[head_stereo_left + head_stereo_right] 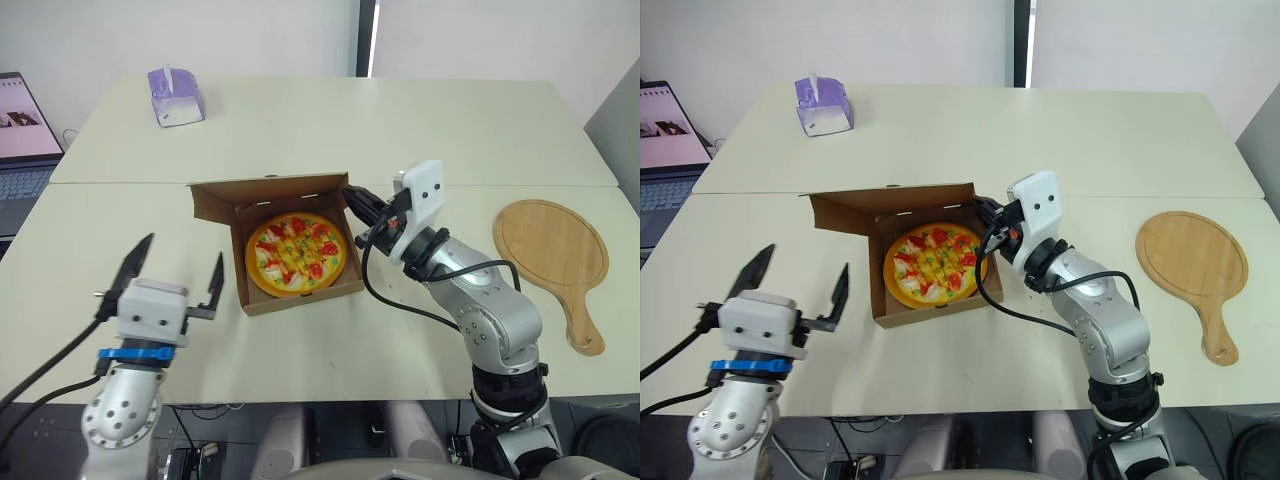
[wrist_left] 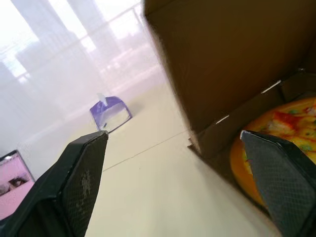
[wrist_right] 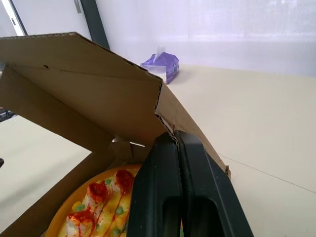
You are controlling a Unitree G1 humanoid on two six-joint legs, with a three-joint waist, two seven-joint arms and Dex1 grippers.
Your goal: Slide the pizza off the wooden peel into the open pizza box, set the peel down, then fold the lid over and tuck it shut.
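The pizza point(image 1: 297, 252), orange with red and green toppings, lies inside the brown cardboard box point(image 1: 300, 297) at the table's middle. The box lid point(image 1: 265, 192) stands raised at the far side, tilted over the pizza. My right gripper point(image 1: 352, 193) is at the lid's right corner, shut on the lid edge point(image 3: 163, 106), its fingers point(image 3: 158, 168) pressed together. The wooden peel point(image 1: 552, 250) lies flat and bare on the table at the right. My left gripper point(image 1: 183, 250) hangs open in front and left of the box, holding nothing; its fingers point(image 2: 84, 173) frame the box's left side.
A purple tissue box point(image 1: 175, 97) stands at the table's far left. A laptop point(image 1: 20, 130) sits beyond the table's left edge. A seam runs across the table point(image 1: 120, 215) just behind the box.
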